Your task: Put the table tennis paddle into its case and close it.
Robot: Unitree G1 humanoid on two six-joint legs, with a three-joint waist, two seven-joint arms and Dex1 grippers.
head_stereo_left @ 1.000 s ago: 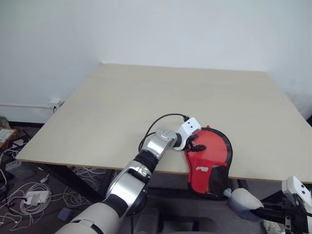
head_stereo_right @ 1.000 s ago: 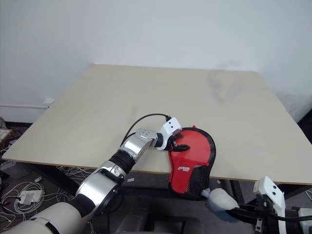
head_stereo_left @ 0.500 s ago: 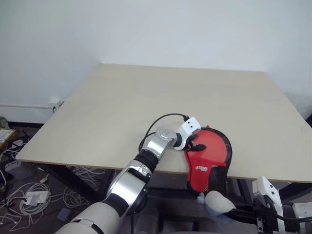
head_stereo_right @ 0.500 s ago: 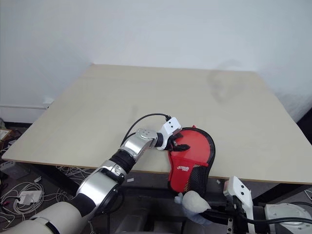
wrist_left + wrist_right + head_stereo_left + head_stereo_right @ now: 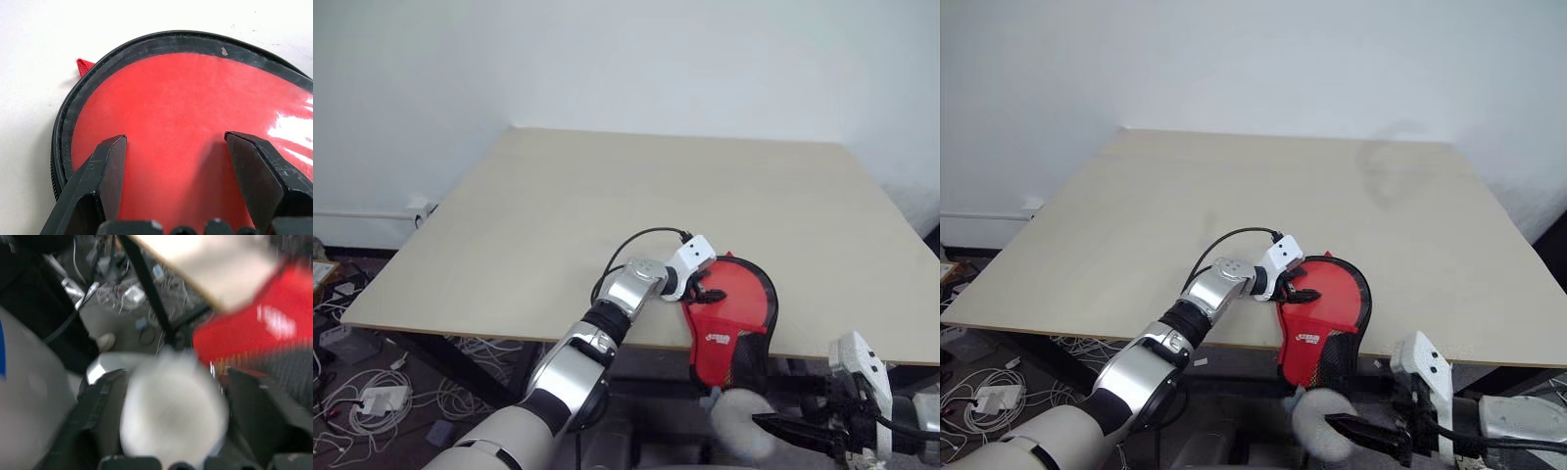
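The case [image 5: 732, 311], red with black edging, a white logo and a black mesh patch, lies at the table's [image 5: 607, 196] near edge with its narrow end hanging over. My left gripper [image 5: 703, 291] rests open on its round end. In the left wrist view both fingers [image 5: 110, 161] press on a smooth red round face [image 5: 171, 98] with a black rim. I cannot tell whether that face is the paddle or the case's cover. My right gripper [image 5: 1351, 429] is open below the table edge, close under the hanging end, with a white rounded lump [image 5: 171, 406] between its fingers.
Cables and power strips [image 5: 372, 392] lie on the floor at the left, beside a dark table leg [image 5: 440, 357]. A white wall stands behind the table. The wide tabletop stretches away behind the case.
My right gripper has moved left and up under the table edge, toward the case's hanging end, and its fingers have opened around the white lump. The left gripper and the case have stayed put.
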